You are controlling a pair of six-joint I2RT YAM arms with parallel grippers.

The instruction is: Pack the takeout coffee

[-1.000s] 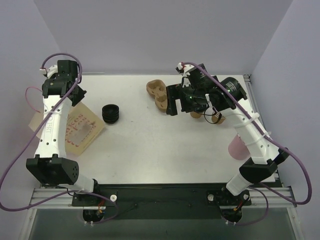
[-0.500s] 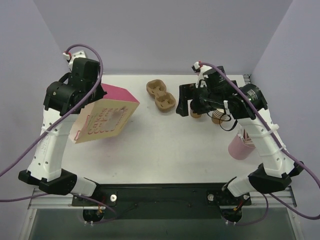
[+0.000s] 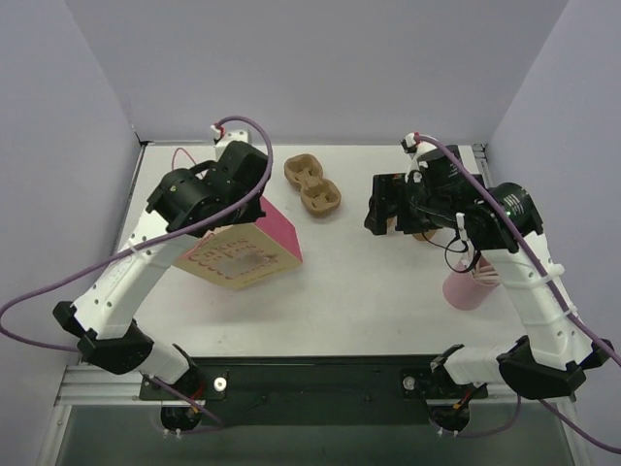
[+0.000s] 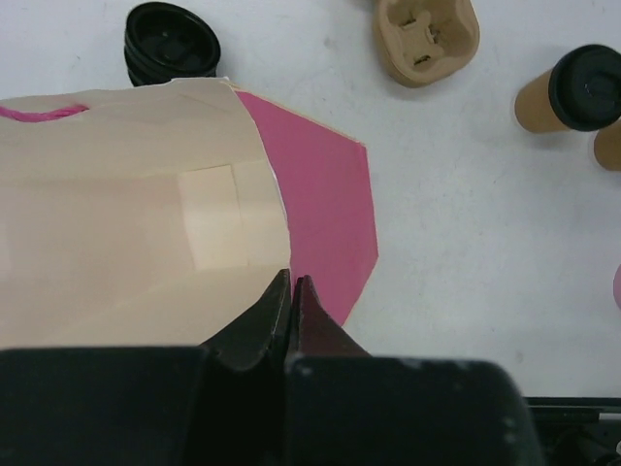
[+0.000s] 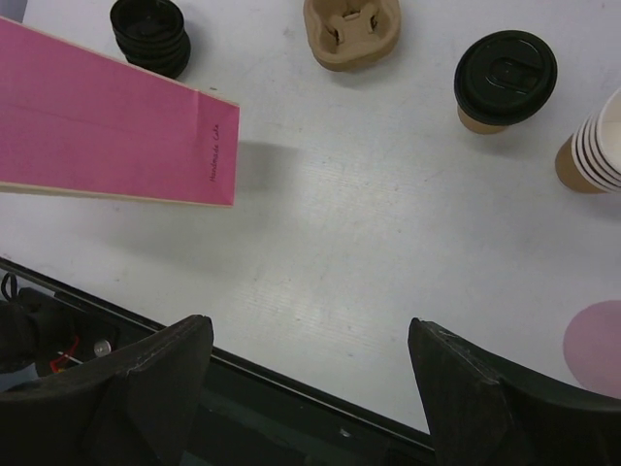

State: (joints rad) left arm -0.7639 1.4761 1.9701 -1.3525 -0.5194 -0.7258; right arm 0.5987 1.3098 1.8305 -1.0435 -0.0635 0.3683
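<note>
The takeout coffee (image 5: 505,78), a brown paper cup with a black lid, stands upright on the white table; it also shows in the left wrist view (image 4: 582,92). In the top view my right arm hides it. My right gripper (image 5: 309,325) is open and empty, held high above the table in front of the cup. My left gripper (image 4: 291,280) is shut on the rim of a paper bag (image 3: 243,254) with a kraft front and pink sides (image 5: 107,126). It holds the bag lifted and tilted left of centre. A tan moulded cup holder (image 3: 312,184) lies at the back centre.
A stack of loose black lids (image 4: 170,44) sits behind the bag. A stack of lidless tan cups (image 5: 592,146) stands right of the coffee. A pink cup-like object (image 3: 468,286) stands at the right, near the right arm. The table's front edge (image 5: 291,374) shows low in the right wrist view.
My left arm has lifted the bag off the table at the far left and swung it right toward the middle. My right arm has drawn back to the right, away from the cup holder.
</note>
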